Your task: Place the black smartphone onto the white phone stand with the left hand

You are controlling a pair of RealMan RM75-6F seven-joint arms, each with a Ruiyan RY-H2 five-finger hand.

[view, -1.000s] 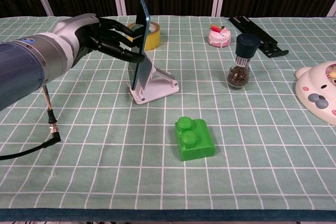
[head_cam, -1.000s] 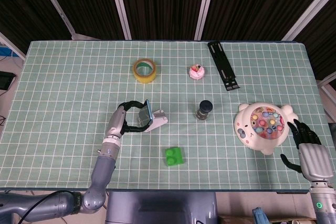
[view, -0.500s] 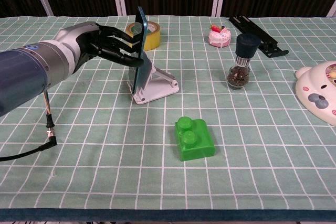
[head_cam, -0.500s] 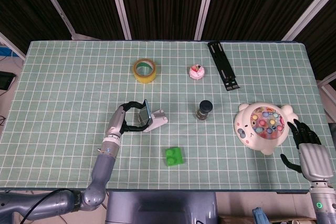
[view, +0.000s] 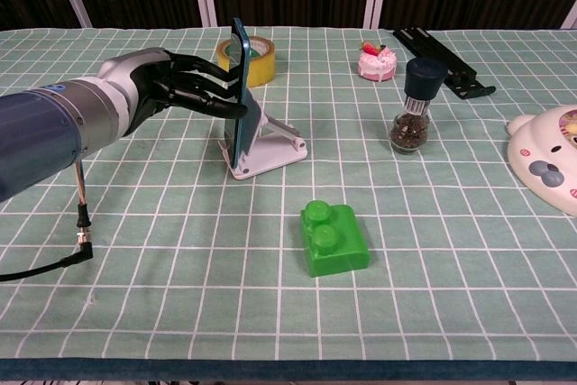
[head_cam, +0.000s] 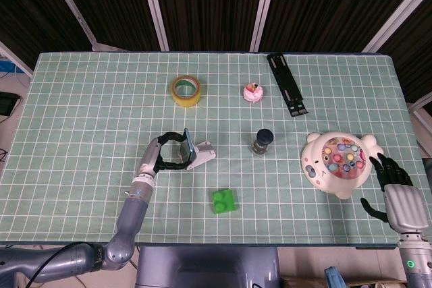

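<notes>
We judge the task nearly done: our left robot hand (view: 176, 89) pinches the black smartphone (view: 240, 96) upright, its lower edge seemingly seated on the white phone stand (view: 268, 152), leaving only the release, while our right robot hand (head_cam: 398, 197) rests spread apart.

Your table and the dark wall behind it.
You have a table (head_cam: 81, 112) with a green cloth marked in white squares. Behind it you see dark ribbed panels (head_cam: 209, 5) split by pale slanted bars (head_cam: 154, 5).
</notes>
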